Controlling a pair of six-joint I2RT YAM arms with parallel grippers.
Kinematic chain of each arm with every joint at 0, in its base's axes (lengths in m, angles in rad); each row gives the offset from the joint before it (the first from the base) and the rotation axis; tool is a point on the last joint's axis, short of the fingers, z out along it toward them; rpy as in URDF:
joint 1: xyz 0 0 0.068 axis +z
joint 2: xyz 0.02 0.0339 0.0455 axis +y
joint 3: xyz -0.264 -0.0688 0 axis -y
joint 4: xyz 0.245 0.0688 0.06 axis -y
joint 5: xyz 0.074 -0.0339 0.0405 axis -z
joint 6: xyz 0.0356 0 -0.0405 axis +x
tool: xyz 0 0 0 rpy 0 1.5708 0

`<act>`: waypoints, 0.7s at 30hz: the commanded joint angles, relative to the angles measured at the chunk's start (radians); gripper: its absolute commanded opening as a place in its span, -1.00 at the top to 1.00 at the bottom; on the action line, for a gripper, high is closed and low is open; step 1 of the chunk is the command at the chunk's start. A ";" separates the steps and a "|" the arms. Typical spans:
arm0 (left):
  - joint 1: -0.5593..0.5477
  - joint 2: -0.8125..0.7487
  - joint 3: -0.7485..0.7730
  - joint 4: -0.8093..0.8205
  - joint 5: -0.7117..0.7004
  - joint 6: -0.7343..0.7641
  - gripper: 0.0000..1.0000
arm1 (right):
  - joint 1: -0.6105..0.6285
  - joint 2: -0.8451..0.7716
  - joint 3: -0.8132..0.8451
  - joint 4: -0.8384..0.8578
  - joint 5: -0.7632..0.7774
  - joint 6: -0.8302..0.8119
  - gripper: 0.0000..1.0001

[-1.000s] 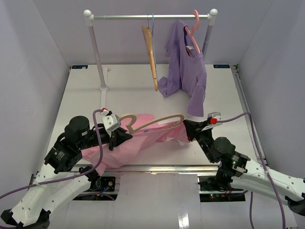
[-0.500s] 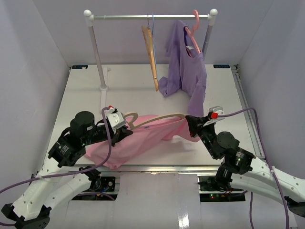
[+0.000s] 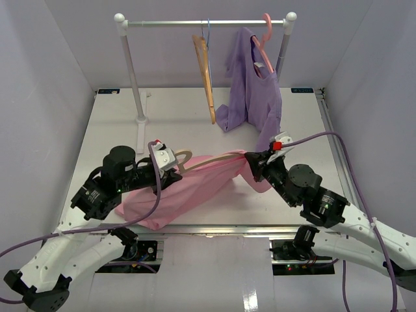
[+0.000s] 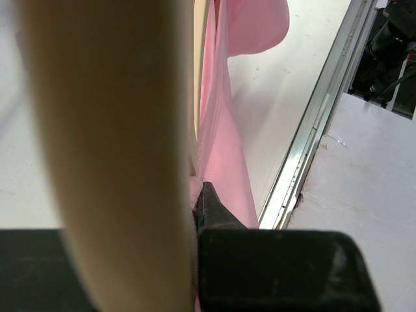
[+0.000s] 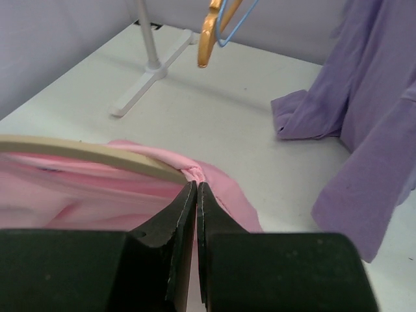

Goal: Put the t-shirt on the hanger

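We see one t-shirt (image 3: 195, 185) partly drawn over one hanger (image 3: 218, 158), near the table's (image 3: 182, 117) front edge. Both grippers pinch the t-shirt. Behind, one rail (image 3: 201, 23) carries one purple shirt (image 3: 257, 97) and one orange hanger (image 3: 208, 84).

Table (image 3: 182, 117): t-shirt (image 3: 195, 188) lies toward 6 o'clock, hanger (image 3: 214, 158) along its far edge. Left gripper (image 3: 170, 172) sits at the hanger's 9 o'clock end, right gripper (image 3: 250, 166) at its 3 o'clock end. Rack (image 3: 205, 23) stands at 12 o'clock; spare hanger (image 3: 208, 84) hangs from it, second shirt (image 3: 257, 91) just to its 3 o'clock side, lower part on the table.
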 commanded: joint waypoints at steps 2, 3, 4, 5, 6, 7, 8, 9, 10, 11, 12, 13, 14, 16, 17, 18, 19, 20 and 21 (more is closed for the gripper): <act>0.005 0.032 0.019 -0.018 -0.098 0.003 1.00 | 0.001 -0.022 0.097 -0.038 -0.236 0.011 0.85; 0.005 0.027 0.016 -0.018 -0.106 0.004 1.00 | 0.000 -0.020 0.121 -0.066 -0.218 0.012 0.85; 0.005 0.022 0.013 -0.018 -0.113 0.005 1.00 | -0.001 -0.017 0.144 -0.096 -0.193 0.011 0.85; 0.005 0.018 0.014 -0.019 -0.128 0.006 1.00 | 0.000 -0.017 0.160 -0.116 -0.156 0.010 0.85; 0.005 0.013 0.015 -0.021 -0.141 0.007 1.00 | 0.001 -0.018 0.172 -0.134 -0.123 0.007 0.85; 0.005 0.008 0.017 -0.025 -0.149 0.009 1.00 | 0.000 -0.024 0.179 -0.150 -0.097 0.002 0.85; 0.005 0.003 0.018 -0.028 -0.156 0.011 1.00 | -0.001 -0.030 0.185 -0.166 -0.072 -0.003 0.85; 0.005 0.002 0.019 -0.033 -0.159 0.012 1.00 | 0.000 -0.034 0.193 -0.180 -0.046 -0.008 0.85; 0.005 0.000 0.019 -0.038 -0.162 0.012 1.00 | 0.001 -0.038 0.200 -0.195 -0.020 -0.012 0.85; 0.005 -0.002 0.019 -0.040 -0.161 0.011 1.00 | 0.001 -0.040 0.207 -0.214 0.014 -0.019 0.85; 0.005 -0.005 0.020 -0.042 -0.161 0.010 1.00 | 0.001 -0.044 0.213 -0.231 0.042 -0.024 0.85; 0.005 -0.008 0.022 -0.044 -0.162 0.010 1.00 | 0.001 -0.048 0.217 -0.246 0.062 -0.029 0.85; 0.005 -0.010 0.024 -0.046 -0.164 0.009 1.00 | 0.001 -0.053 0.221 -0.260 0.082 -0.033 0.85; 0.005 -0.009 0.030 -0.049 -0.169 0.009 1.00 | -0.001 -0.064 0.237 -0.271 0.084 -0.032 0.85; 0.005 -0.006 0.034 -0.049 -0.165 0.007 1.00 | 0.001 -0.065 0.243 -0.274 0.066 -0.033 0.85; 0.005 -0.002 0.037 -0.047 -0.145 0.006 1.00 | 0.000 -0.061 0.250 -0.273 0.043 -0.037 0.84; 0.005 0.002 0.040 -0.043 -0.117 0.005 1.00 | -0.001 -0.054 0.259 -0.273 0.020 -0.041 0.84; 0.005 0.006 0.042 -0.035 -0.083 0.002 1.00 | -0.001 -0.043 0.269 -0.275 0.000 -0.043 0.84; 0.005 0.011 0.044 -0.028 -0.048 0.000 1.00 | 0.000 -0.030 0.277 -0.278 -0.018 -0.045 0.85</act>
